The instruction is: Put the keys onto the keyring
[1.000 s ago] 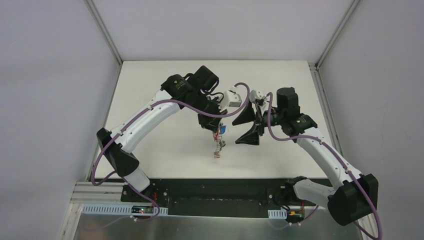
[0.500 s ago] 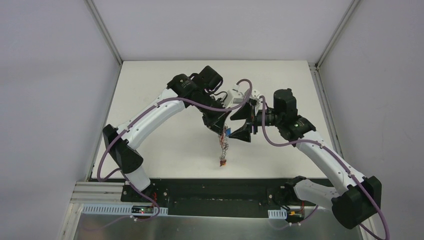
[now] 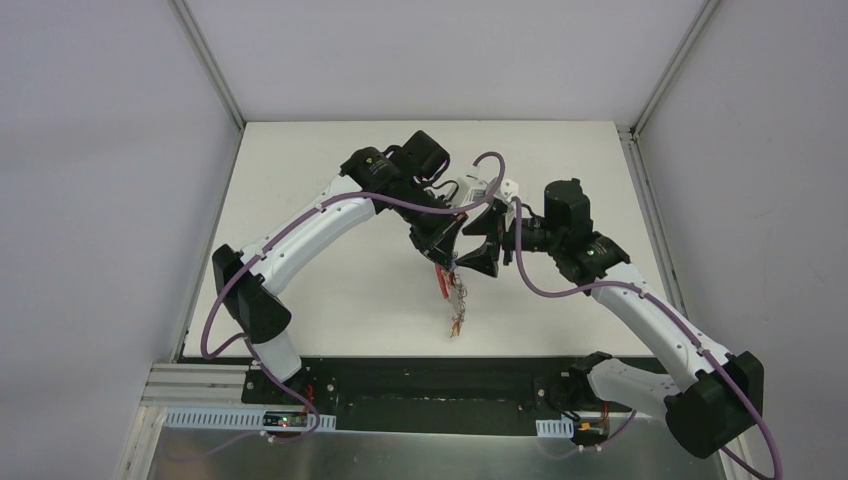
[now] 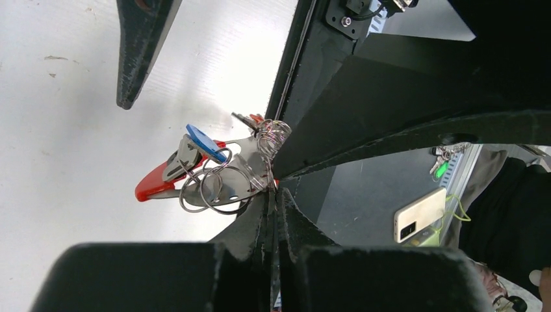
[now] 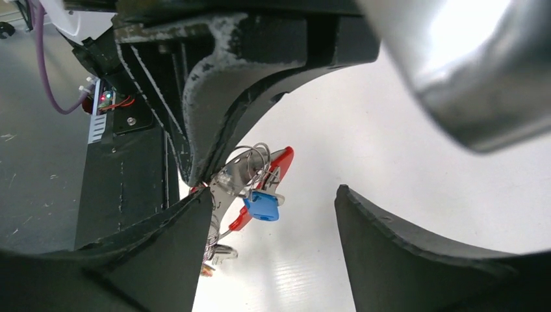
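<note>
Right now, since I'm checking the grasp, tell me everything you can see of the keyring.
The keyring is a bunch of grey metal rings on a shiny flat plate, joined to a thick red curved band, with a blue tag and a small wire coil. The left gripper is shut on the plate, holding it above the table; more small pieces dangle below. The open right gripper has a finger on either side; contact is unclear.

From above, the keyring (image 3: 456, 300), a bunch of grey metal rings on a thick red curved band, is too small for us to sort out what hangs on it. Black fingers (image 4: 250, 227) of the left gripper (image 4: 273, 195) hide where it is pinched. A blurred silvery round shape (image 5: 468, 65) is cut off at the right wrist view's upper corner.
</note>
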Robot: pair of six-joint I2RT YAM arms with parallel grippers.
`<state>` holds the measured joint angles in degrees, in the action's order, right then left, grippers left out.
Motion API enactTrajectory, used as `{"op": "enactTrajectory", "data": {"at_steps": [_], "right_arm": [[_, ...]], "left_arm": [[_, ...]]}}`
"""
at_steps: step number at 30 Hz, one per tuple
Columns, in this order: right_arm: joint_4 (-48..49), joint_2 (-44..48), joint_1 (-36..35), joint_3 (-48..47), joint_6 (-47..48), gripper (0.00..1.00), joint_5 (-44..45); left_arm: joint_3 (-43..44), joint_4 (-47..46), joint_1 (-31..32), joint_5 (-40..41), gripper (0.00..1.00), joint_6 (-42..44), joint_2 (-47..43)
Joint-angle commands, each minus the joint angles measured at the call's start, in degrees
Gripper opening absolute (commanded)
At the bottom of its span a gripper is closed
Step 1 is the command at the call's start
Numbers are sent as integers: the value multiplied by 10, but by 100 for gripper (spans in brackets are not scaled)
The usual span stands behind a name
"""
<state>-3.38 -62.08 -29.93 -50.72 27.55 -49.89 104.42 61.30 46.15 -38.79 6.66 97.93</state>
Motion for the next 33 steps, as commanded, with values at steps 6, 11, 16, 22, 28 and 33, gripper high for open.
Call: {"op": "enactTrajectory", "data": {"at_steps": [6,11,16,22,28,33], "right_arm": [[25,-10,0,-3,-23,62,22],[31,-12,10,-1,-40,57,6],[60,-26,10,7,-69,51,-19],[50,-24,17,14,-43,51,-55],[-37,-7,34,-11,24,50,-115],[-89,9,37,-30,68,38,-158]], "left_arm": [[18,2,5,-44,0,26,-13],[17,14,5,-47,0,50,-16],[15,18,5,-61,0,86,-24],[15,25,4,-43,0,145,-40],[17,48,4,-28,0,209,-48],[17,54,3,-21,0,220,-47]]}}
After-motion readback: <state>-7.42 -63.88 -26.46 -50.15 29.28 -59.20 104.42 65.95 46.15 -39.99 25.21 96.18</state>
